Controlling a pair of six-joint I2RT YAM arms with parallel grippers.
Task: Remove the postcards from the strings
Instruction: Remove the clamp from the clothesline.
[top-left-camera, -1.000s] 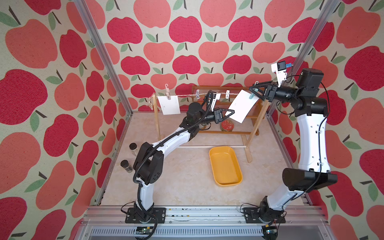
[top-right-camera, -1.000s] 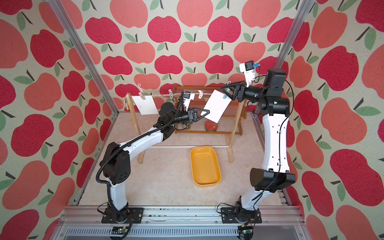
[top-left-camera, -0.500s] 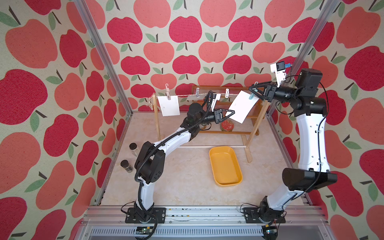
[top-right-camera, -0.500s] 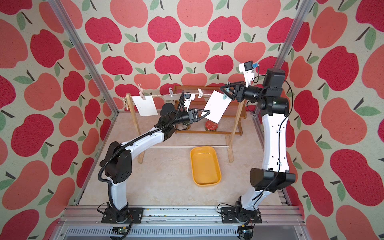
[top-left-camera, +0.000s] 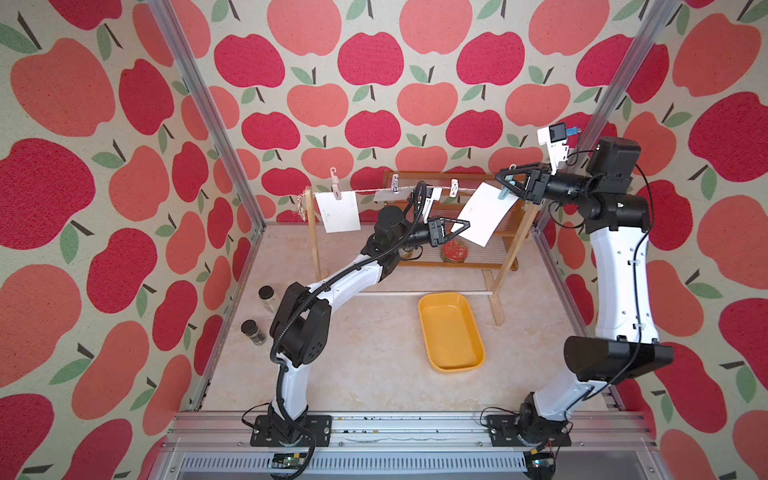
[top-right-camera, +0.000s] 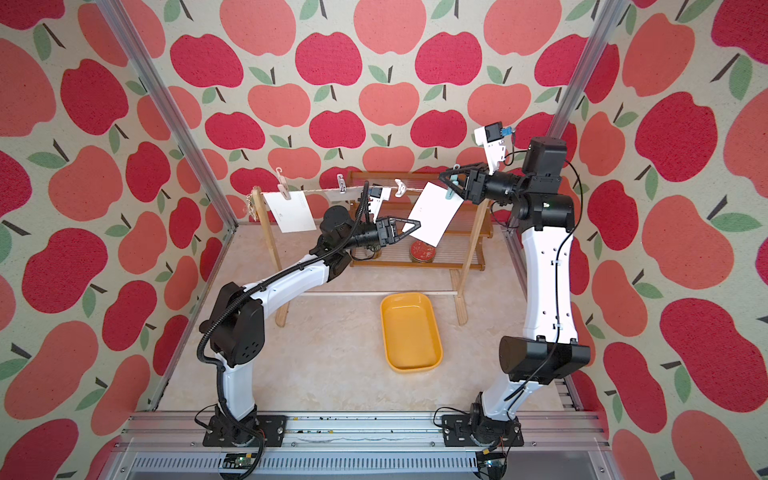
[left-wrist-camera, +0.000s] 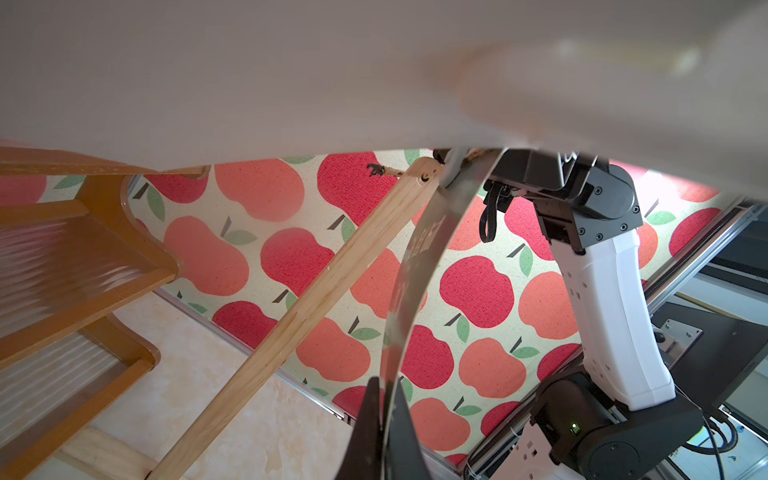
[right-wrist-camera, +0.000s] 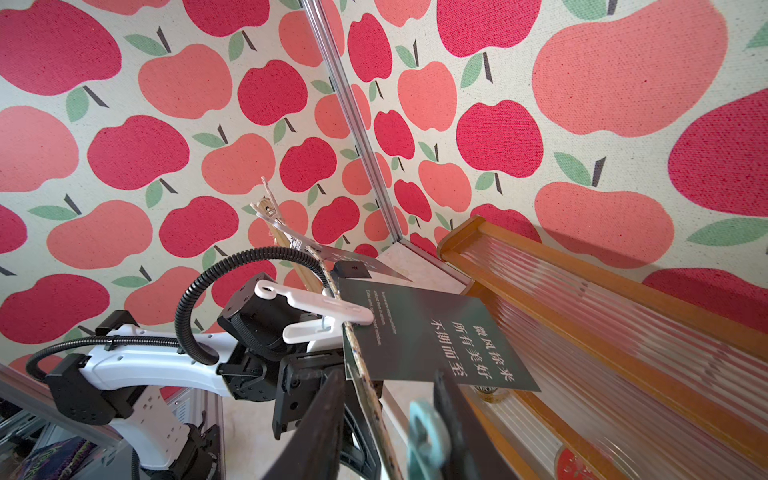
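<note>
The string (top-left-camera: 361, 192) runs between two wooden posts. A white postcard (top-left-camera: 484, 214) hangs tilted from a teal clothespin (top-left-camera: 505, 195) at its upper right corner. My left gripper (top-left-camera: 466, 226) is shut on its lower left corner, and the card's edge sits between the fingertips in the left wrist view (left-wrist-camera: 384, 386). My right gripper (top-left-camera: 503, 185) is part open around the teal clothespin (right-wrist-camera: 426, 436), with the string (right-wrist-camera: 365, 386) passing between its fingers. Another card's dark printed back (right-wrist-camera: 436, 332) shows there. Another postcard (top-left-camera: 337, 212) hangs at the left and one more (top-left-camera: 384, 195) shows edge-on.
A pink clothespin (top-left-camera: 334, 187), a pale one (top-left-camera: 395, 183) and a white one (top-left-camera: 454, 187) sit on the string. A yellow tray (top-left-camera: 451, 296) lies on the floor in front. Behind the rack, a wooden shelf holds a red tin (top-left-camera: 455, 251). Two jars (top-left-camera: 267, 295) stand at the left wall.
The right gripper's jaws have narrowed around the teal clothespin. The left gripper keeps its hold on the card's corner, and both arms have barely moved.
</note>
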